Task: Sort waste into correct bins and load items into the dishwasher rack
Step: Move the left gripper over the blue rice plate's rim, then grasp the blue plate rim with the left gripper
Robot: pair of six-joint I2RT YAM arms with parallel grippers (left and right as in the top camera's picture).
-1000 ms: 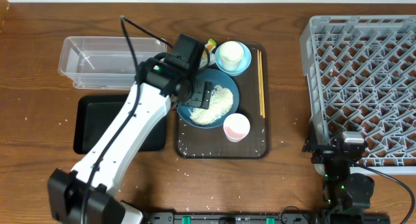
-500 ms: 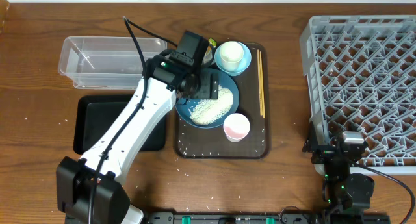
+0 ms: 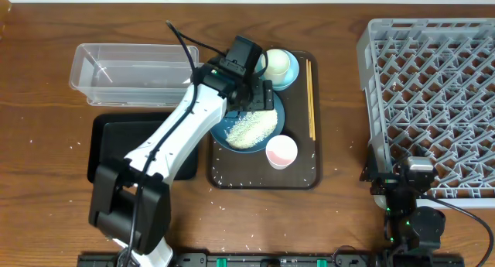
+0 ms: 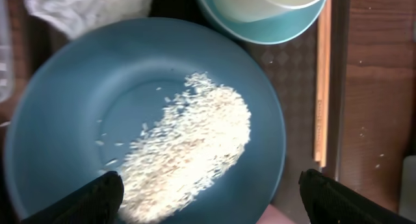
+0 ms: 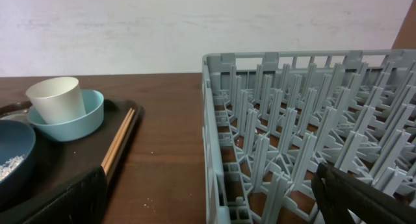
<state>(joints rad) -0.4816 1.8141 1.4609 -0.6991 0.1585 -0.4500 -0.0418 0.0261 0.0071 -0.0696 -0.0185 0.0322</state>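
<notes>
Brown wooden table (image 3: 340,35) under us, and the left gripper (image 4: 211,201) has its fingers (image 4: 97,198) spread wide and empty, hovering over the rice (image 4: 188,146) heaped in the dark blue dish (image 4: 65,100). The light blue bowl (image 4: 273,26) sits just beyond the dish, and the chopsticks (image 4: 322,87) lie alongside on the dark brown serving tray (image 3: 305,174). We see the right gripper (image 5: 208,198) parted and empty too, low beside the grey dishwasher rack (image 5: 292,120), while the clear tub (image 3: 128,73) and black tray (image 3: 116,143) sit left of the serving tray.
</notes>
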